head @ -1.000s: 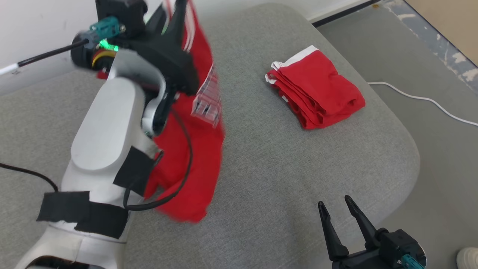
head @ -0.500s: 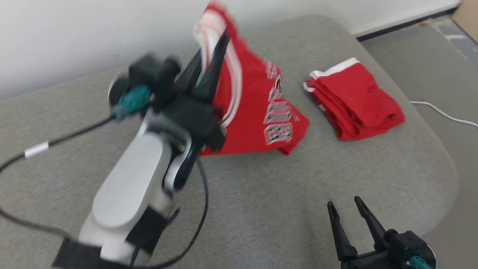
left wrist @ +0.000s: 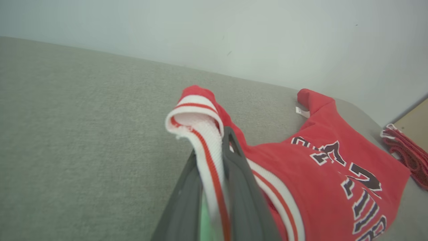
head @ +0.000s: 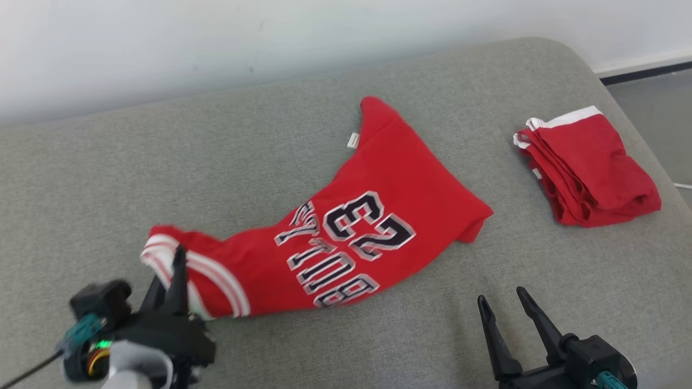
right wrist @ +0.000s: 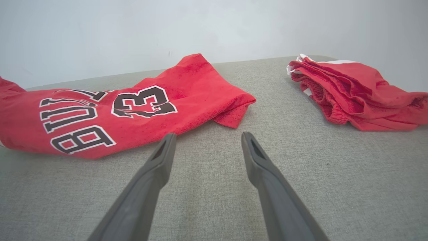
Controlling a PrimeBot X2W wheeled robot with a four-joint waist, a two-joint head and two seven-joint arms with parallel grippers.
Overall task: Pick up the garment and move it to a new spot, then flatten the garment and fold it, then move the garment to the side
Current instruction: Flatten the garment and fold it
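Striped trim of red jersey [head: 373, 227] is clamped by left gripper [head: 177, 259]; right gripper [head: 501, 294] is held wide, empty.

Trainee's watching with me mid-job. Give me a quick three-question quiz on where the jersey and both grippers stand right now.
1. True or false: the right gripper is holding the jersey.
2. What is the left gripper shut on? A: the jersey's white-and-red striped trim. B: the printed number. C: the small white label.
3. Fill in: on the grey cushion, the folded red pile lies to the robot's ___ of the jersey, not touching it.

Key: 1 false, its jaws stand open over bare cushion. 2 A. 3 right.
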